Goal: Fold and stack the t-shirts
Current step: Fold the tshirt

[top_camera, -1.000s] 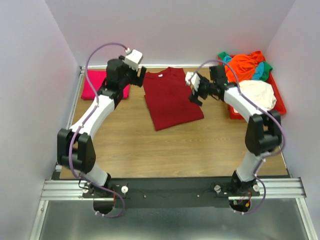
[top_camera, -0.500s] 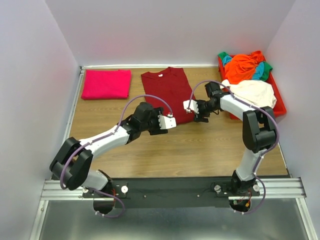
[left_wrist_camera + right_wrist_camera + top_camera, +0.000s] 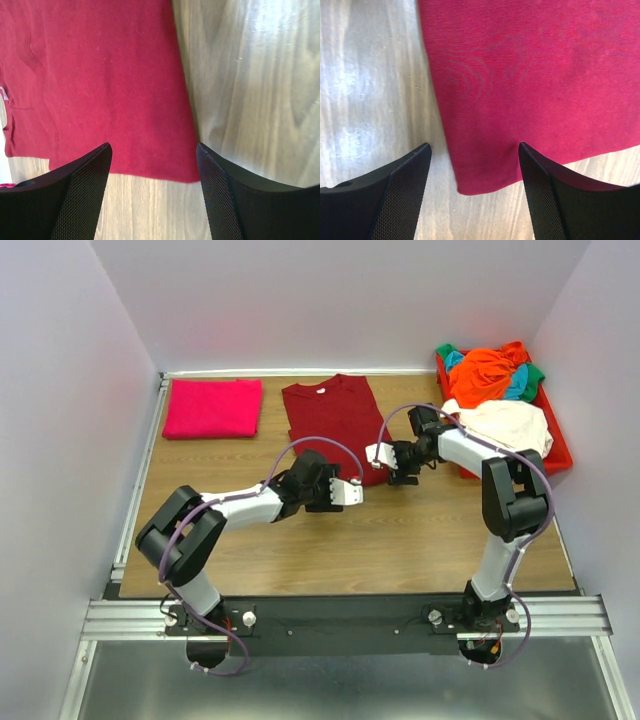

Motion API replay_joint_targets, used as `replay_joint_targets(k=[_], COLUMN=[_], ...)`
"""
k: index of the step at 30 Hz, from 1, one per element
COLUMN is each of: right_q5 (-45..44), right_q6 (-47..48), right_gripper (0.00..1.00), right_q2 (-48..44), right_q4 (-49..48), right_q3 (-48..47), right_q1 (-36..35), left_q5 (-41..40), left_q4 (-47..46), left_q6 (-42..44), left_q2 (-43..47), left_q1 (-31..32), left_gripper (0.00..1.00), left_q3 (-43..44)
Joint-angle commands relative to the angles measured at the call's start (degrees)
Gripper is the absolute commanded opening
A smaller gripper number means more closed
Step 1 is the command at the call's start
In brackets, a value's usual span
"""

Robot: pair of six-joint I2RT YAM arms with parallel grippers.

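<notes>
We see the right tool (image 3: 474, 150) with its two dark, mesh-faced fingers (image 3: 400, 200) spread apart above the pale wooden worktop (image 3: 370, 75). A corner of the dark red t-shirt (image 3: 535, 90) lies flat in the gap. One finger sits over bare wood, the other over cloth.

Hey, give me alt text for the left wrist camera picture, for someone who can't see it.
A dark red t-shirt lies flat on a wooden table. Its near hem corner sits between the two black fingers of the left end effector, which stands open over it.
</notes>
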State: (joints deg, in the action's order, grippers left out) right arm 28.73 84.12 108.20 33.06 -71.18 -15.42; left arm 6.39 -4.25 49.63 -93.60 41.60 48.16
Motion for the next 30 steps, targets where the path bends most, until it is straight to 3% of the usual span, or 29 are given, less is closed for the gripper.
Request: replay_joint_targets(k=[1, 8, 11, 21, 24, 30], right_q5=[-2.01, -3.59, -3.33, -3.24, -3.07, -2.72], right_q6=[-0.62, -2.73, -3.17, -4.04, -5.01, -7.3], right_gripper=[0.75, 0.65, 0.54, 0.38, 0.36, 0.22], right_q2=[2.97, 4.73, 4.82, 4.47, 4.47, 3.86], right_q4=[-0.19, -1.24, -1.68, -2.03, -2.03, -1.86], right_q3=[-2.21, -3.44, -3.27, -1.77, -2.12, -2.39], right_q1=[-0.05, -0.14, -0.14, -0.14, -0.31, -0.31], left_q5=[-3.92, -5.95, -5.95, -5.95, -5.87, -8.5], left_q4=[-1.2, -0.76, -0.67, 1.09, 1.7, 3.81], left_q6=[1.35, 1.79, 1.79, 2.76, 3.02, 2.41], left_q2=[-3.33, -6.68, -6.42, -2.73, -4.12, -8.08], left_q1=[0.32, 0.49, 0.76, 2.6, 2.6, 2.6], left_gripper=[0.76, 0.75, 0.75, 0.76, 0.76, 0.76], left_q3=[2.02, 2.46, 1.94, 0.35, 0.88, 2.64])
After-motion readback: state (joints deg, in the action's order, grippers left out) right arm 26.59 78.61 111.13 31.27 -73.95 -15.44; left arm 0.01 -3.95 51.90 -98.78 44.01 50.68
